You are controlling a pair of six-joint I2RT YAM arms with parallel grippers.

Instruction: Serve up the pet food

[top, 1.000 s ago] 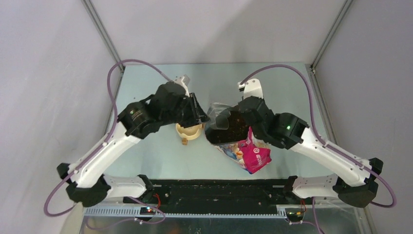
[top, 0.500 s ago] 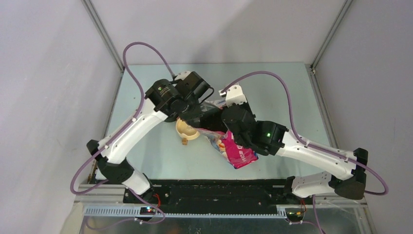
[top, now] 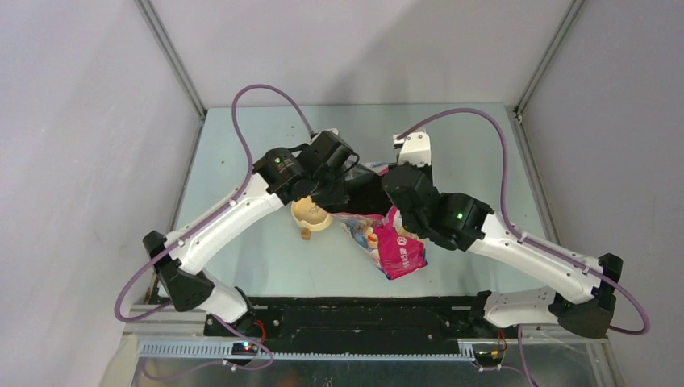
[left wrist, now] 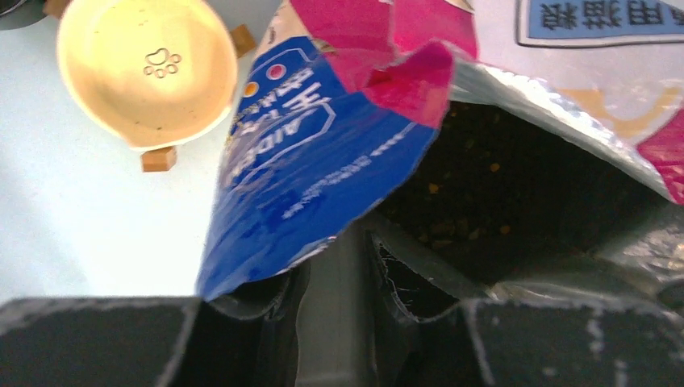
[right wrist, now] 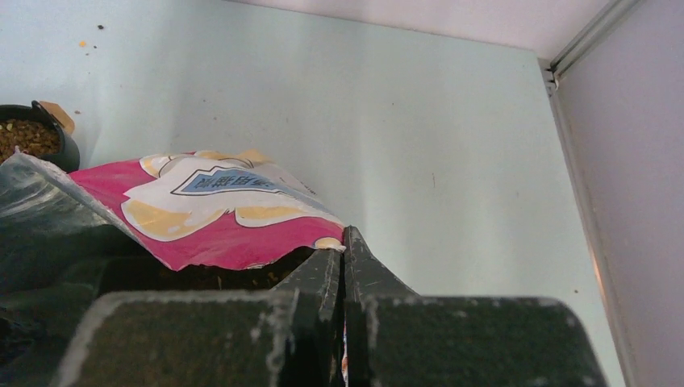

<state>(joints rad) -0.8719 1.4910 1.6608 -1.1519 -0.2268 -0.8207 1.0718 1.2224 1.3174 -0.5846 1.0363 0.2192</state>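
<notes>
Scooping step: the bag [right wrist: 210, 218] is pinched by the right gripper [right wrist: 343, 248], the scoop [left wrist: 332, 310] (handle only seen) clamped in the left gripper [left wrist: 335, 251]; pet food [left wrist: 500, 201] must next be carried level to the bowl [left wrist: 137, 76].

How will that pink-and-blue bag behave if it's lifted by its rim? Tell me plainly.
Probably floppy: the bag has a creased foil rim that bends where the right claw pinches it. Likely bottom-heavy, since kibble lies deep inside. Tilted, it may spill, as the mouth gapes open.
</notes>
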